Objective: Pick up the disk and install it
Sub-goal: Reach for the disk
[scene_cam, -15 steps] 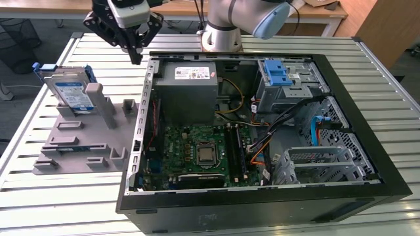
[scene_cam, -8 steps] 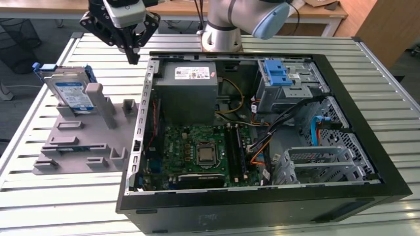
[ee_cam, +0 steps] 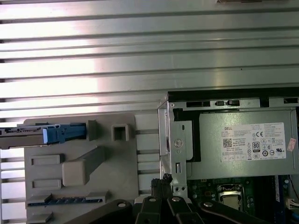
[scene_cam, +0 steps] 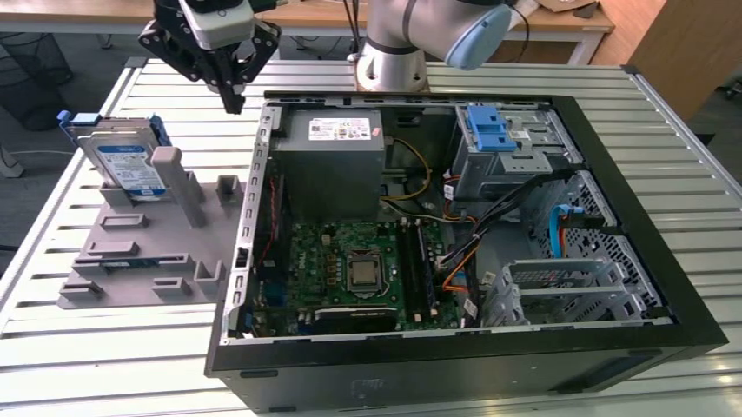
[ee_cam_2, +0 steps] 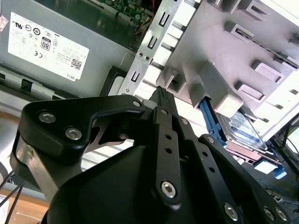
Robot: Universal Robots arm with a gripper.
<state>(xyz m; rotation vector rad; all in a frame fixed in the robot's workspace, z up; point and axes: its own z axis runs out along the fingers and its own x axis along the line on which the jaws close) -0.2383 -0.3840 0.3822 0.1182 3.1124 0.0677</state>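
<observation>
On the exterior view's left you see the disk standing upright in the grey holder on the counter. Your hand hangs between holder and open case, fingers pinched together on nothing, apart from the disk.

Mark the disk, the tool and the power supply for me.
disk [scene_cam: 125,165]: exterior view, on its blue-and-white label.
tool [scene_cam: 235,104]: exterior view, at its fingertips.
power supply [scene_cam: 334,178]: exterior view, on its bare grey face.
</observation>
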